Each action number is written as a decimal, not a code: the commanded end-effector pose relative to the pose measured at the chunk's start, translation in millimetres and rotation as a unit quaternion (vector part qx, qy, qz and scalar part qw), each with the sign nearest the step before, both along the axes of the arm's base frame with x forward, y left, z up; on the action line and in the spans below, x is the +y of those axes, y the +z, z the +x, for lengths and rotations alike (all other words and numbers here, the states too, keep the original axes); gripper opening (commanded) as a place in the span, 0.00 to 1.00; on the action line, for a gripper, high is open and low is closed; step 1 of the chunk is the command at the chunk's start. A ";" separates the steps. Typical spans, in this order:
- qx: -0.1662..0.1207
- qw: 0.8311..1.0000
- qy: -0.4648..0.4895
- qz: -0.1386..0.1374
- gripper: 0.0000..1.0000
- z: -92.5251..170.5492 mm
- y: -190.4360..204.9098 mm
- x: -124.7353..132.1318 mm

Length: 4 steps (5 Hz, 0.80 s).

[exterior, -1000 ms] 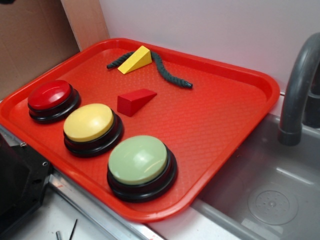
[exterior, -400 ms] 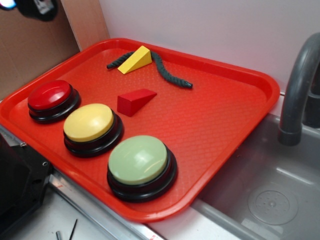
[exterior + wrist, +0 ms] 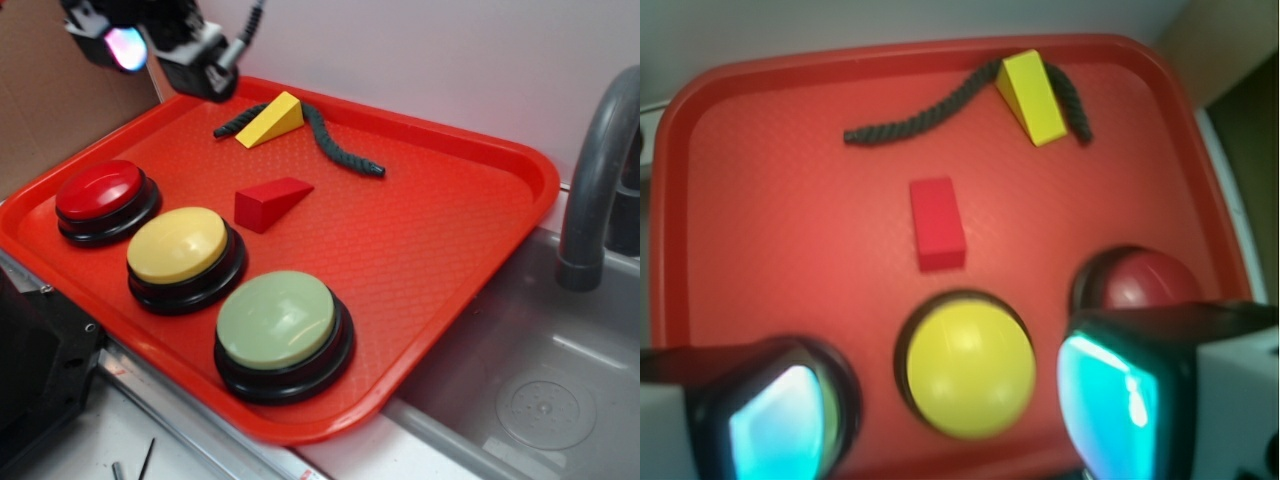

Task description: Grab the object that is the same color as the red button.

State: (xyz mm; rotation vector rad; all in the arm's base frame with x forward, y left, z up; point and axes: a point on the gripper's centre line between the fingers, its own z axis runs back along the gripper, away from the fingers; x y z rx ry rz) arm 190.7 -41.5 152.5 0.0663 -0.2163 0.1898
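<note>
Two finger pads (image 3: 1110, 395) frame the bottom of the wrist view, glowing cyan, set wide apart with nothing between them: jaws open and empty. In the exterior view the gripper (image 3: 150, 45) hangs high over the far-left corner of the tray (image 3: 480, 250), well apart from everything on it

Red wedge block (image 3: 270, 203) = the target, matching the red button (image 3: 100, 192). It lies near the middle of the tray, toward the left half, thick end facing the yellow button (image 3: 180, 247), thin end tapering toward the right edge. Apart from all neighbours; nothing touches it. Wrist view shows it as a plain rectangle (image 3: 938, 223) from above, just beyond the yellow button (image 3: 970, 365)

Red button sits at the left edge; green button (image 3: 280, 325) near the front edge. Yellow wedge (image 3: 270, 120) lies against a dark rope (image 3: 335, 145) near the far edge

Handling judgement: block looks solid, stiff, matte, probably light; not fragile. Sloped top would slide out of a pinch, so take it across the two flat parallel long sides, nearer the thick end. Tray surface is textured, block unlikely to skid much. Jaws need aligning with the block's long axis before descending; room on both sides looks ample
</note>
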 end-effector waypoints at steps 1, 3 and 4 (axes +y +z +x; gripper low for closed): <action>-0.003 0.999 0.034 0.005 1.00 39.0 -48.1 18.2; 0.052 0.998 0.024 -0.007 1.00 64.4 -104.8 28.9; 0.074 0.997 0.003 -0.017 1.00 65.0 -123.0 21.6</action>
